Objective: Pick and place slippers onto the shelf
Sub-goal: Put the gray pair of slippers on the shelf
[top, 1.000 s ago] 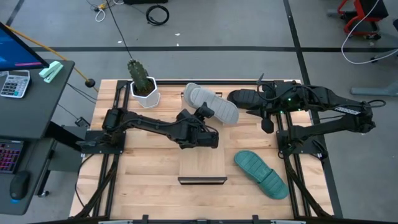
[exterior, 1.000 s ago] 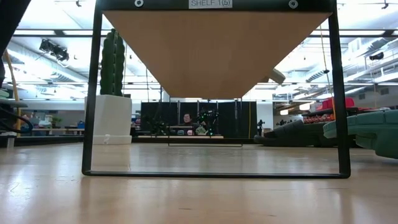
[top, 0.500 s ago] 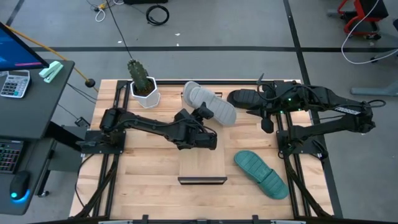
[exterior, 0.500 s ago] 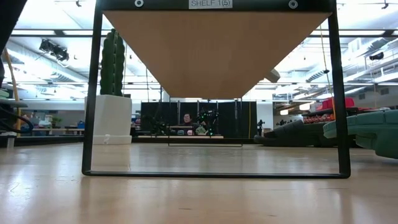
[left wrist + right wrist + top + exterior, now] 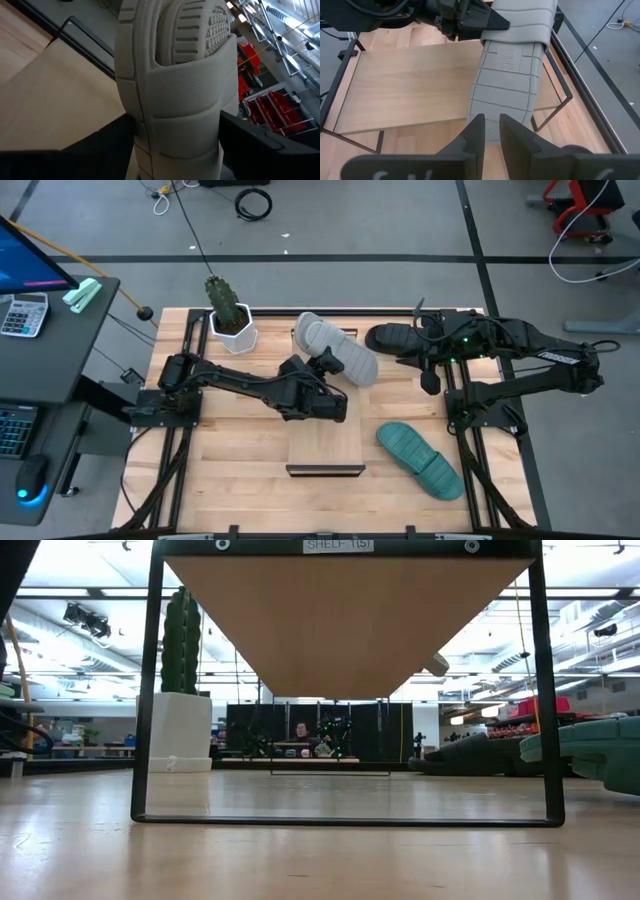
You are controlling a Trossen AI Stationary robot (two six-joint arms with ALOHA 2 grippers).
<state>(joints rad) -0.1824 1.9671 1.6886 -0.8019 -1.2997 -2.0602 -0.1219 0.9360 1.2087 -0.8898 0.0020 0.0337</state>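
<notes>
My left gripper (image 5: pixel 325 366) is shut on the light grey slipper (image 5: pixel 336 347) and carries it above the far end of the shelf (image 5: pixel 325 446); the slipper also shows in the right wrist view (image 5: pixel 507 85). The teal slipper (image 5: pixel 420 461) lies flat on the table, right of the shelf. The black slipper (image 5: pixel 392 337) lies by the table's far edge, partly under my right arm. My right gripper (image 5: pixel 430 379) hovers right of the shelf, its fingers (image 5: pixel 476 131) a narrow gap apart, touching nothing. My left gripper pinches the light grey slipper through its thickness at the ribbed strap (image 5: pixel 150 120), one finger (image 5: pixel 107 147) over the strap and the other under the sole. It comes level from the table's left. The slipper is lifted clear and sticks out beyond the fingers over the shelf board (image 5: pixel 410 85).
A white pot with a cactus (image 5: pixel 232 321) stands at the table's far left. The shelf's dark end rail (image 5: pixel 325 470) faces the near edge. The low view looks under the shelf board (image 5: pixel 345 620). Bare tabletop (image 5: pixel 230 460) lies left of the shelf.
My left gripper, still shut on the grey slipper, has drifted slightly toward the table's left, carrying the slipper with it. My right arm has kept still.
</notes>
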